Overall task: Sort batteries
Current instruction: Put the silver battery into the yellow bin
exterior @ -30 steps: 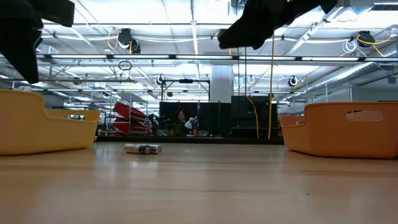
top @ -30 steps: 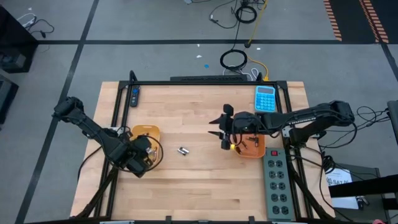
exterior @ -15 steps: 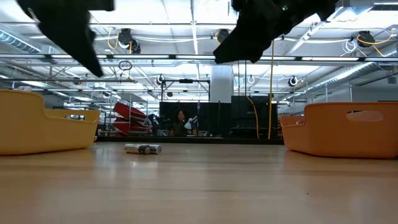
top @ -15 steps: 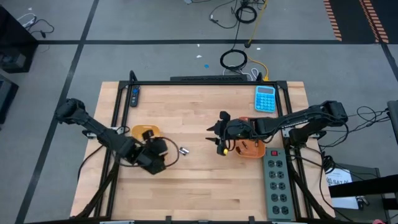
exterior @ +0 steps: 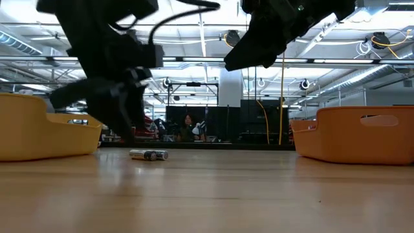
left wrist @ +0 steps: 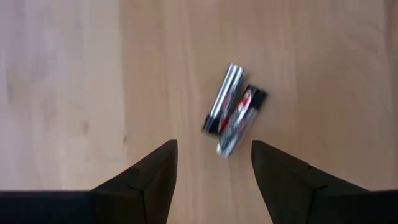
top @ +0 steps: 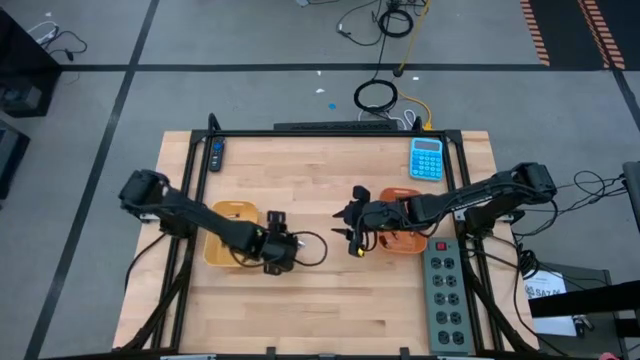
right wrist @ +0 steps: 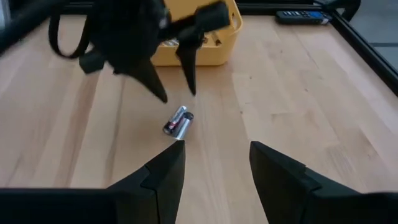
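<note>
Two batteries (left wrist: 232,117) lay side by side, touching, on the bare wooden bench (top: 330,300), one silvery with dark ends, the other with a red-and-white label and a dark end. Left gripper (left wrist: 212,163) hung right over them, jaws apart and empty, batteries just ahead of the gap between the fingertips (left wrist: 163,157). High view: left gripper (top: 279,245) sat just beside the yellow tray (top: 222,214) on its inner side, arm stretched across that tray; batteries mostly hidden under it there. Low view: batteries (exterior: 148,155) flat on the bench, left gripper (exterior: 119,103) blurred above and a little to their side, not touching. Right gripper (right wrist: 212,163) was near the bench middle, jaws apart and empty, aimed toward the batteries (right wrist: 178,122), which lay ahead of its tips, clearly apart from them. In the high view right gripper (top: 352,222) was just off the inner edge of the orange tray (top: 403,245). The right wrist view showed the left gripper (right wrist: 163,71) standing over the batteries with the yellow tray (right wrist: 214,53) behind it, small items inside, type unclear. A blue calculator (top: 426,158) lay beyond the orange tray, a power strip (top: 447,297) beside it.
</note>
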`<state>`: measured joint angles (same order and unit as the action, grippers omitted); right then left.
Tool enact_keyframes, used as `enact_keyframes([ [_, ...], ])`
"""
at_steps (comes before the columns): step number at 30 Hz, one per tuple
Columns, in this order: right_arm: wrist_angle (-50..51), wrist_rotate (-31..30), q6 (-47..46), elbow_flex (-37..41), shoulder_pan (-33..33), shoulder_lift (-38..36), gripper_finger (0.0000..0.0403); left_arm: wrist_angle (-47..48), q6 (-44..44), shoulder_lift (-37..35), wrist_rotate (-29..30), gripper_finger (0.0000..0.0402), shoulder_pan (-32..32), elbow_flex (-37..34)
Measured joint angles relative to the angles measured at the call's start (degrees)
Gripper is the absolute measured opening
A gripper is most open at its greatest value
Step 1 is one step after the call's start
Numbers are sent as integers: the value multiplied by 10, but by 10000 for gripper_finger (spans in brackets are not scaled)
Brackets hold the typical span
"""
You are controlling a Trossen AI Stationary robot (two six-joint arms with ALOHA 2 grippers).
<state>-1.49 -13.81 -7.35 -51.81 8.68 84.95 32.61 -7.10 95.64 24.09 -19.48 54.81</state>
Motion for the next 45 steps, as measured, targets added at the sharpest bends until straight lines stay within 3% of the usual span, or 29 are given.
enact_keyframes([
  [3, 2, -2, -1, 0, 3, 0, 171, -34, 41, 27, -8, 214, 9, 0],
  [8, 2, 0, 3, 0, 9, 0, 171, -66, 74, 52, -68, 214, 29, 0],
  [17, 1, -1, 5, 0, 8, 0, 171, -72, 82, 59, -88, 214, 52, 0],
  [24, -5, 1, 7, 0, 8, 0, 171, -68, 89, 58, -195, 214, 102, 2],
  [29, -2, 1, 7, 0, 8, 0, 171, -39, 47, 59, -255, 214, 131, 3],
  [45, 3, 2, 9, 0, 8, 0, 171, 1, -147, 59, -216, 214, 86, 1],
])
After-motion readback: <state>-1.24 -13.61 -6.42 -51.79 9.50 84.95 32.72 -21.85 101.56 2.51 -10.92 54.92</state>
